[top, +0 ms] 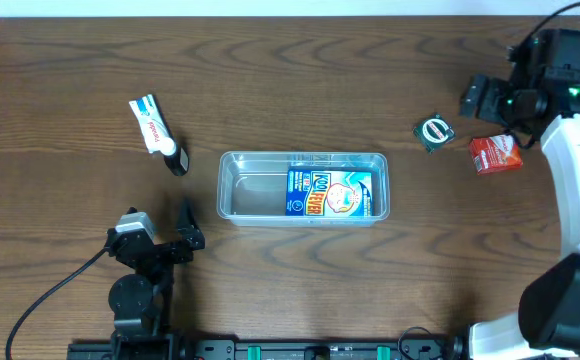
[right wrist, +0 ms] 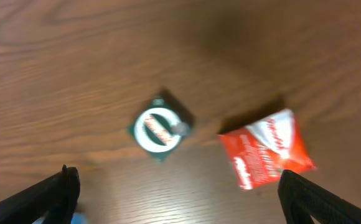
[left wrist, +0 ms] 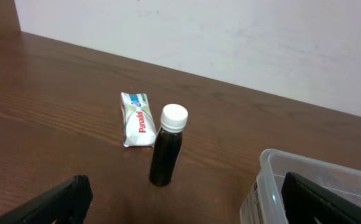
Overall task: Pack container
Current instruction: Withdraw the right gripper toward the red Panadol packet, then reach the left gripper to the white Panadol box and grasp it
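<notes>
The clear plastic container (top: pixel 303 186) lies mid-table with a blue packet (top: pixel 328 193) inside its right half; its corner shows in the left wrist view (left wrist: pixel 274 180). A white Panadol packet (top: pixel 148 123) (left wrist: pixel 136 118) and a dark bottle with a white cap (top: pixel 174 157) (left wrist: pixel 167 152) sit to the container's left. A green square packet (top: pixel 434 131) (right wrist: pixel 160 129) and a red packet (top: pixel 495 153) (right wrist: pixel 267 149) lie to its right. My left gripper (top: pixel 182 230) (left wrist: pixel 180 202) is open and empty, near the container's front left corner. My right gripper (top: pixel 490 100) (right wrist: pixel 179 199) is open and empty above the green and red packets.
The wooden table (top: pixel 300 80) ends at a white wall at the back (left wrist: pixel 230 31). A black cable (top: pixel 50 300) runs along the front left, beside the left arm's base.
</notes>
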Controlling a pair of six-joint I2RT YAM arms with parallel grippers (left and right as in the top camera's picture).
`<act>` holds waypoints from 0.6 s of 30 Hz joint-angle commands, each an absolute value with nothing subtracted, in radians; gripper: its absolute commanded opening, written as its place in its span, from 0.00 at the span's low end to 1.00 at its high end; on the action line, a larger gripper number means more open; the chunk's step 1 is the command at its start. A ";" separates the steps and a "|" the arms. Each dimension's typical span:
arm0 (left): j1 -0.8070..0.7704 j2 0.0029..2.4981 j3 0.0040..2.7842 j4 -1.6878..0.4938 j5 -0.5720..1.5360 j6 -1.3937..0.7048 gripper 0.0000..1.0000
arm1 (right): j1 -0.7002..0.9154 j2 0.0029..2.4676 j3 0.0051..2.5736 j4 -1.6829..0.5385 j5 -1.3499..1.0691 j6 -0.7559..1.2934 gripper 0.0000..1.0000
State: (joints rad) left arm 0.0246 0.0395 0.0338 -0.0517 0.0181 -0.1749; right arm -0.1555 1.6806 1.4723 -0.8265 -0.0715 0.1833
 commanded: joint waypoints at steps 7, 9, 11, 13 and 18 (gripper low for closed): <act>0.029 0.043 0.006 -0.057 0.027 -0.188 0.98 | -0.178 1.702 1.442 -0.824 -0.041 0.201 0.99; 0.029 0.044 0.023 -0.066 0.088 -0.156 0.98 | -0.176 1.702 1.437 -0.818 -0.041 0.201 0.99; 0.029 0.055 0.071 -0.109 0.105 -0.150 0.98 | -0.176 1.702 1.436 -0.818 -0.041 0.201 0.99; 0.030 0.100 0.151 -0.173 0.057 -0.153 0.98 | -0.176 1.702 1.436 -0.818 -0.042 0.201 0.99; 0.044 0.385 0.412 -0.263 -0.037 -0.154 0.98 | -0.172 1.702 1.436 -0.817 -0.072 0.201 0.99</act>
